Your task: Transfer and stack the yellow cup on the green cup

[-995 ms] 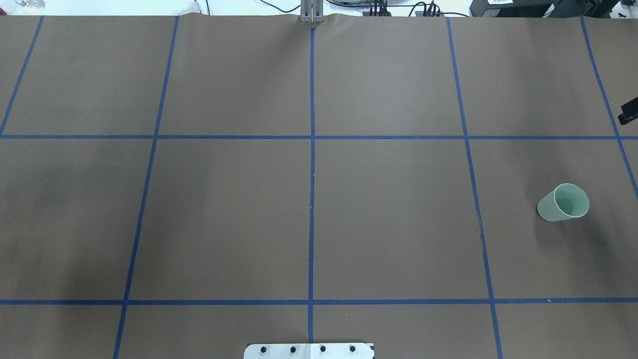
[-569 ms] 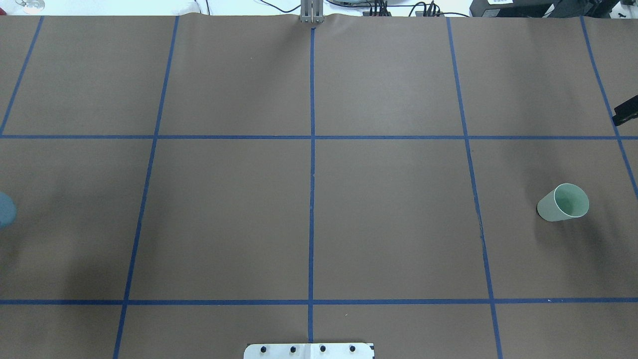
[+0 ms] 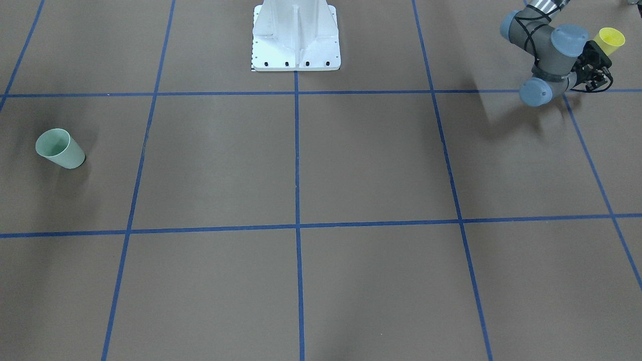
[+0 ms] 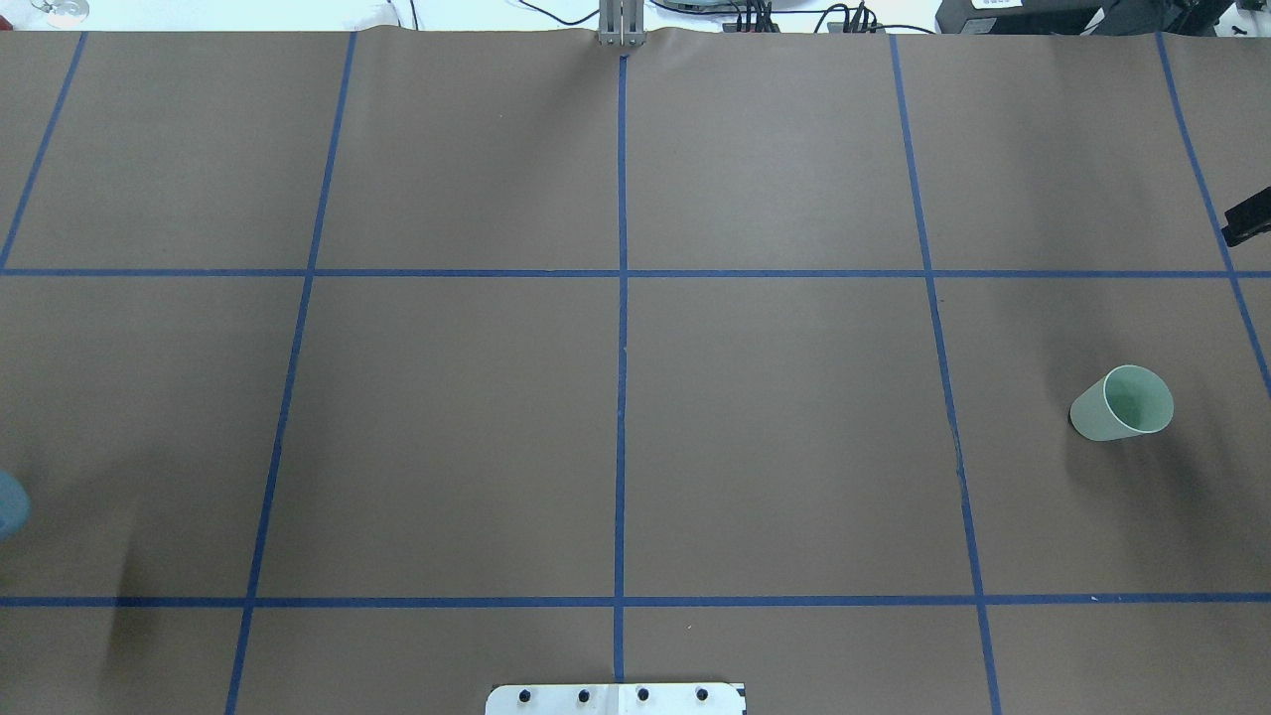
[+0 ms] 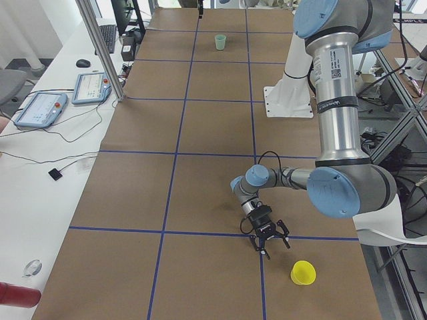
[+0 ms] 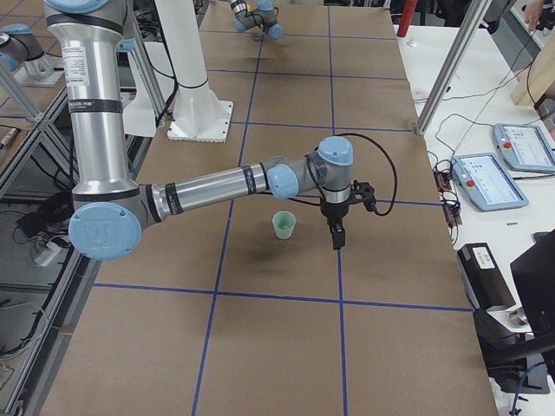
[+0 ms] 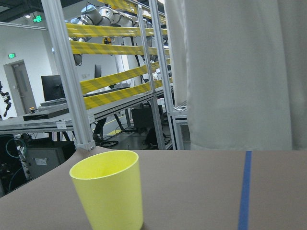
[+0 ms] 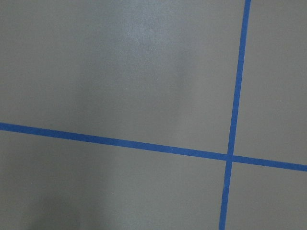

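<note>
Over the last second the left arm has brought a blue joint cap in at the overhead edge and drawn it toward the base; the right arm barely stirred. The left gripper, fingers spread and empty, sits low, with the yellow cup upright just ahead, not touching. That arm is by far the nearer. The right gripper hangs beside the upright green cup; it is spread. Two arms, one cup of each colour.
</note>
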`<state>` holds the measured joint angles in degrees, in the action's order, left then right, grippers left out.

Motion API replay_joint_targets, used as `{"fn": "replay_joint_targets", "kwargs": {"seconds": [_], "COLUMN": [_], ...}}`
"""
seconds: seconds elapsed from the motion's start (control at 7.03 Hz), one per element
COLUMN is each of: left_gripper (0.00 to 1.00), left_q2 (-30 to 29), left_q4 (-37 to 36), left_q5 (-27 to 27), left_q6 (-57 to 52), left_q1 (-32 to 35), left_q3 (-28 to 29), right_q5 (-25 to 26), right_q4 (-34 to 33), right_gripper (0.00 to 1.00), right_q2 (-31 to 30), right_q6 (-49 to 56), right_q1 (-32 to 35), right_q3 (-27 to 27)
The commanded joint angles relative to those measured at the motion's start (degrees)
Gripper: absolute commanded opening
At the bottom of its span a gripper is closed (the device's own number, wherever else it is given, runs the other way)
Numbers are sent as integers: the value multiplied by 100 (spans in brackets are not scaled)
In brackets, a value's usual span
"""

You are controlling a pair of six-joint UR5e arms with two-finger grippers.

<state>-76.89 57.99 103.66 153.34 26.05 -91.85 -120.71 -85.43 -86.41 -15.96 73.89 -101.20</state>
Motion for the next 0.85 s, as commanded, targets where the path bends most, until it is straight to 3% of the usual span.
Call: {"fn": "replay_joint_targets", "kwargs": {"seconds": [0.0,0.28,0.71], "left_gripper": [90,90,90], "left_q2": [122,262,386], "left_q4": [326,528,722], "left_q5": [442,786,796], "left_q6": [82,249,381], "left_q1": [-310,-522,-610], "left_q3": [280,422,439], "right_q5": [47,56,47], "right_q4": [0,-9,-9], "right_gripper": [99,99,99], "right_q2": [-8,-8,-87], "right_q6": [-4,-12,-13], "right_q1": [2,-59,-59], "right_q3": [-127,-172,-374]}}
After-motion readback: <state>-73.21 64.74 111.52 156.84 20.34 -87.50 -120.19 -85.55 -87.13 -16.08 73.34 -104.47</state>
